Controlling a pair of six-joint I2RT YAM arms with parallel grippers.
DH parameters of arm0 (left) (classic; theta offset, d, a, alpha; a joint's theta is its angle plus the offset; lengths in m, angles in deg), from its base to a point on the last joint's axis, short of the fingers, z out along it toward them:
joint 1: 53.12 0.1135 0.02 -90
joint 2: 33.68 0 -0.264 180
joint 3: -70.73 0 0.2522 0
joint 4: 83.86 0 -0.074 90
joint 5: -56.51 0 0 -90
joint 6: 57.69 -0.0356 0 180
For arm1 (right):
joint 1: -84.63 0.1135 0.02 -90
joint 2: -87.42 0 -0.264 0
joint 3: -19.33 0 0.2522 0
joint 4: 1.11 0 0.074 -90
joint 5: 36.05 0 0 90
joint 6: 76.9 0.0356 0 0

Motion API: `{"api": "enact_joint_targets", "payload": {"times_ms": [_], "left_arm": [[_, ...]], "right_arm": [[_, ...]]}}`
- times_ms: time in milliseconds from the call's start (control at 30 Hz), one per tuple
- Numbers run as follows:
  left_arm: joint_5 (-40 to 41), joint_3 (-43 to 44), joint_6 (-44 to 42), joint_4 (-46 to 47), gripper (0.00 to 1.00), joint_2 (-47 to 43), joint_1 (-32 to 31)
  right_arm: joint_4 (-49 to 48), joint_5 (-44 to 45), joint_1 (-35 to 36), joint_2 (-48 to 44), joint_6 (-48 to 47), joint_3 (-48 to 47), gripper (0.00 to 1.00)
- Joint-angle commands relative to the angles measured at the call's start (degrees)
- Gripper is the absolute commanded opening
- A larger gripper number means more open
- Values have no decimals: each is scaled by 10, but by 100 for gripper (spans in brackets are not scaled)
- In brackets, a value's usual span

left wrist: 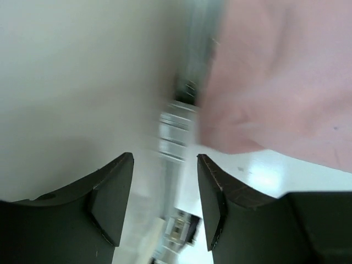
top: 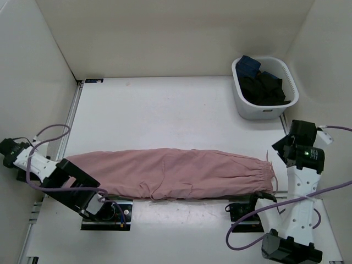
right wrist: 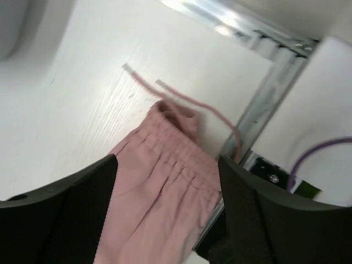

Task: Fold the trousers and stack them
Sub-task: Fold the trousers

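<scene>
Pink trousers lie stretched out long across the near part of the white table, from my left side to my right side. They are flat, with some wrinkles near the middle. The leg end points to my left and the gathered waist end points to my right. The near edge of the cloth lies just by my two arm bases.

My left claw is spread wide and has nothing in it. It is by the left edge of the table, next to the side wall. Its little camera sees the leg end of the trousers up and to the right of my dark fingers, not between them (this picture is blurry, so I cannot tell more).

My right claw is spread wide too and squeezes nothing. It hangs near the waist end. Its camera sees the crinkly waistband in the gap, but I cannot tell if the claw touches the cloth. A thin pink string sticks out from the waist onto the table, near a shiny metal rail.

Far off in the back right corner sits a white basket with dark folded things in it and one blue one.
</scene>
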Motion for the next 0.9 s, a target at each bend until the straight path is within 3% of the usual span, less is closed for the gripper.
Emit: {"api": "enact_joint_targets", "payload": {"times_ms": [0, 100, 233, 300, 400, 533, 667, 867], "left_arm": [[-62, 88, 17, -48, 62, -14, -22], [-119, 91, 60, -94, 62, -14, -98], [-125, 9, 128, -87, 68, -20, -199], [-100, -66, 162, -43, 69, -25, -249], [-31, -166, 192, 49, 69, -18, -315], [6, -206, 225, 134, 69, 43, -360], [-19, -143, 272, 141, 68, 102, -387], [-46, -31, 315, 134, 69, 144, -439]], "right_arm": [[-108, -194, 21, 19, -79, 18, 69], [-115, -209, 102, 55, -16, 89, 62], [-133, -183, 256, 110, 99, 191, 67], [-146, -175, 287, 131, 129, 239, 68], [-179, -169, 287, 176, 144, 271, 70], [-226, -129, 261, 254, 137, 276, 72], [-260, -51, 233, 338, 118, 222, 73], [-285, 12, 209, 467, 65, 36, 72]]}}
